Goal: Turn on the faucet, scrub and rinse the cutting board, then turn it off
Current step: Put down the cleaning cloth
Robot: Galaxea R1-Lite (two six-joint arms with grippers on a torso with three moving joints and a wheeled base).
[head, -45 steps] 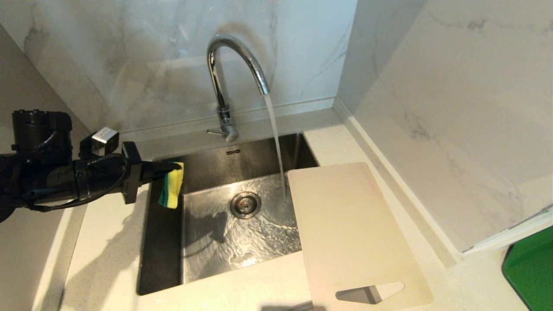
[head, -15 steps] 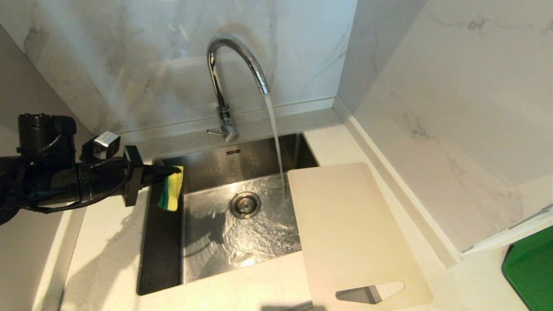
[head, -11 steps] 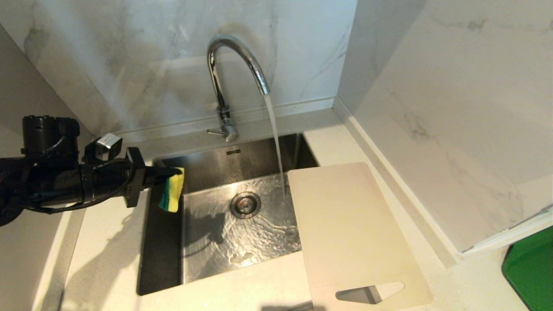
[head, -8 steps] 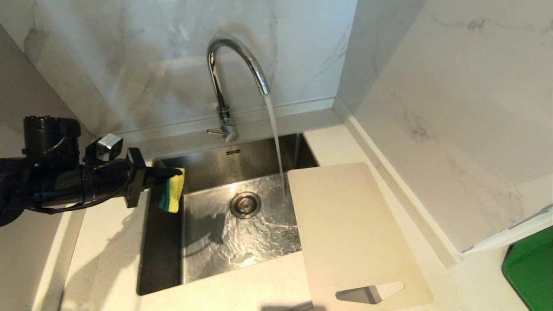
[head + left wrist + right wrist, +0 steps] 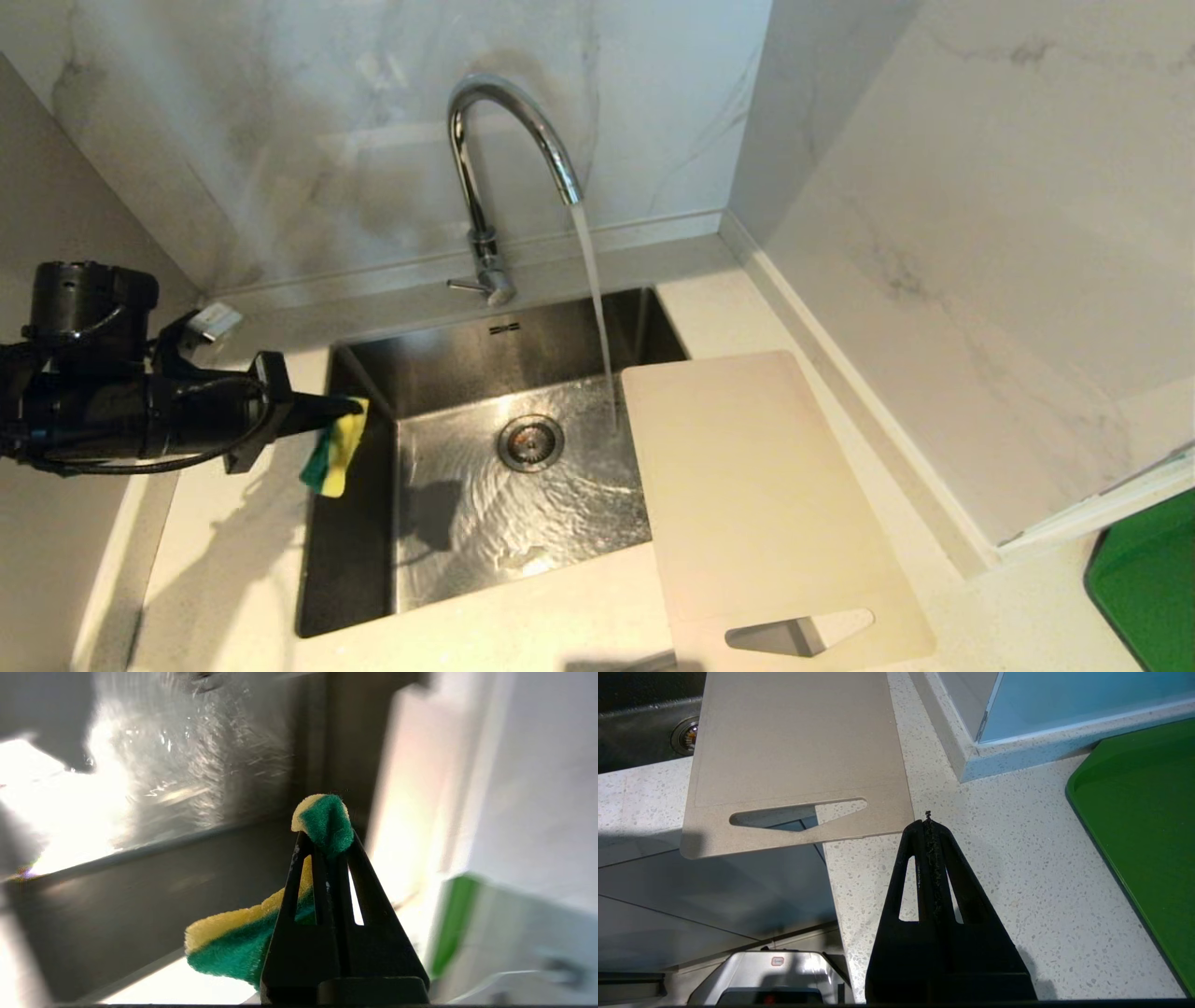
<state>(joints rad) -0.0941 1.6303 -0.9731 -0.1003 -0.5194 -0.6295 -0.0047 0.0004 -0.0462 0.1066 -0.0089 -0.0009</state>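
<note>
Sponge in its pinch, the left gripper [image 5: 350,408] hangs over the sink's left rim, at about nine o'clock from the drain. Its black fingers are pressed tight on a soft yellow sponge with a green scouring face [image 5: 329,457], which droops below the tips and looks folded where it is clamped.

Outward from there, the rectangular stainless steel sink [image 5: 355,523] lies wet, and the tall chrome gooseneck faucet [image 5: 485,168] at twelve o'clock runs a steady stream that lands just beside the far left corner of the large flat off-white plastic cutting board [image 5: 756,504]. That board lies at three o'clock from the drain, partly over the sink's right edge and partly on the pale speckled counter [image 5: 224,560], its handle cutout at the near end.

The right gripper [image 5: 928,820], pressed together and empty, sits parked off the board's near corner, with a green tray [image 5: 1148,812] farther to its right.

The sponge is being carried away from the board, toward the counter left of the sink. Pressing near the overhanging edge could tip or slide the board, so strokes are safer over the part resting on the counter.
</note>
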